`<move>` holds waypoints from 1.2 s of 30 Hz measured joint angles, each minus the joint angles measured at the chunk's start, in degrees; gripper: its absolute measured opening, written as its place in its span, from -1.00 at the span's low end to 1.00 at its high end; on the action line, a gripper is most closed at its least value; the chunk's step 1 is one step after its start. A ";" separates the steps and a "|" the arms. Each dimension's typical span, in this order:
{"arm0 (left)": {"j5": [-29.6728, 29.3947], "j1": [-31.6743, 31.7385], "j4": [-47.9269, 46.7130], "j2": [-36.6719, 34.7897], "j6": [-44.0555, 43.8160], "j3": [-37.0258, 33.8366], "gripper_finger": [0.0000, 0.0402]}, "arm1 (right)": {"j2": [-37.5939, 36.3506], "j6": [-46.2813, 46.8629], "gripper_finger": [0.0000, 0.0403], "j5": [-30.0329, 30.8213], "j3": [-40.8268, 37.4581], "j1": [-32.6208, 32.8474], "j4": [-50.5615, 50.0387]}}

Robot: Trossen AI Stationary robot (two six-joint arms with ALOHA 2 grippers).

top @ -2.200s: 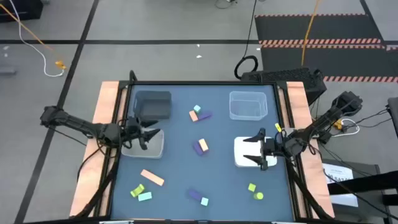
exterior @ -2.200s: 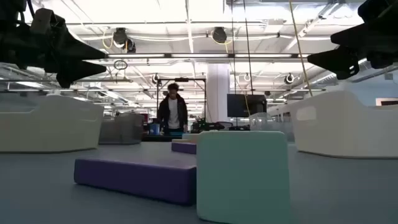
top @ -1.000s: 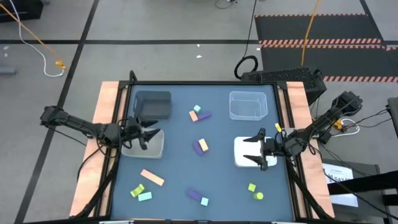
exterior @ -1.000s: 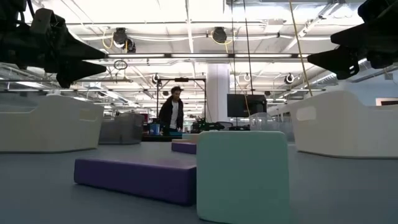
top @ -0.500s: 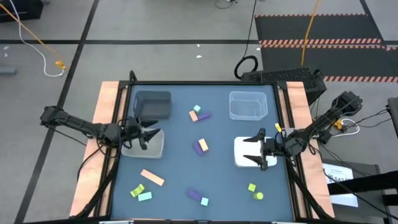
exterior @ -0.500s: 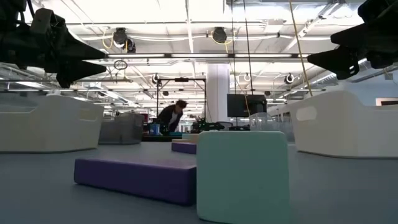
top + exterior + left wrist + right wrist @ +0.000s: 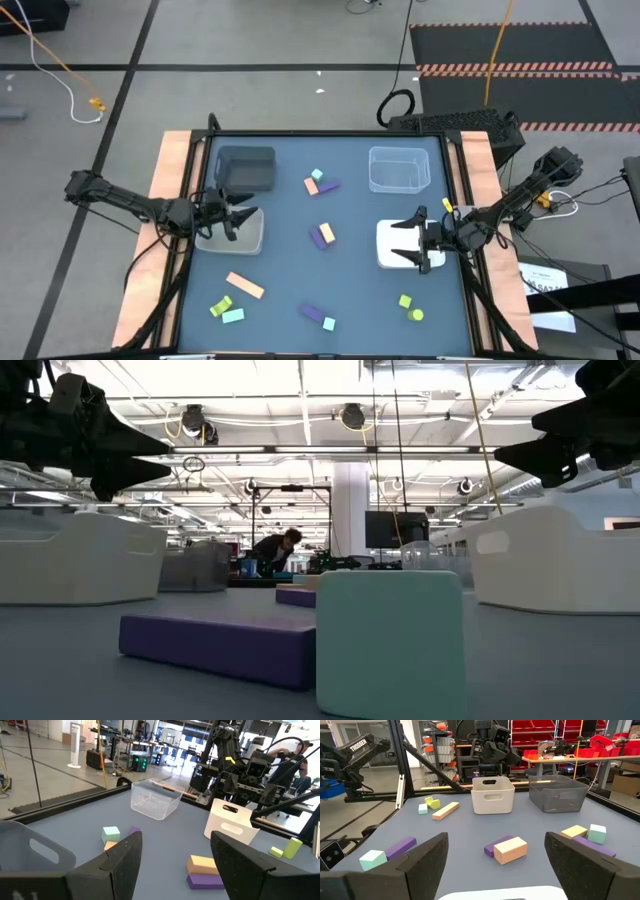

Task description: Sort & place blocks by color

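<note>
My left gripper [image 7: 243, 214] hangs over a white bin [image 7: 232, 233], jaws part open, empty. Right gripper [image 7: 407, 239] over the other white bin [image 7: 400, 246], jaws wide. Blocks [image 7: 322, 235] lie scattered across the worktop [image 7: 290, 270], none binned.

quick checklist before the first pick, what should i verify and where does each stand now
1. Left claw open and empty: ok, it hovers over the white bin at table left.
2. Right claw open and empty: ok, it hovers over the other white bin.
3. Blocks in reach and loose: ok, the purple and salmon pair lies mid-table between the arms.
4. Bins empty: grey bin and clear bin look empty; both white bins partly hidden, cannot tell.
5. Stacked blocks: not ok, the salmon block sits against the purple one, so a clean single grasp looks tight.
</note>
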 joint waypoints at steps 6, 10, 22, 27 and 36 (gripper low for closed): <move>0.00 0.01 0.02 -0.01 0.00 0.02 0.18 | -0.02 0.00 0.61 0.00 0.00 0.02 -0.01; -0.01 -0.01 0.01 -0.01 0.00 0.01 0.18 | -0.01 0.00 0.61 0.00 0.00 0.02 0.00; -0.01 0.00 0.01 0.00 0.00 0.01 0.18 | 0.00 -0.92 0.61 0.00 0.00 0.00 1.63; -0.01 0.00 0.02 0.00 0.00 0.00 0.18 | 0.00 -1.23 0.61 0.02 0.00 0.00 4.10; -0.01 0.00 -0.04 -0.01 0.00 0.02 0.18 | 0.00 -1.83 0.61 0.08 0.00 -1.53 16.39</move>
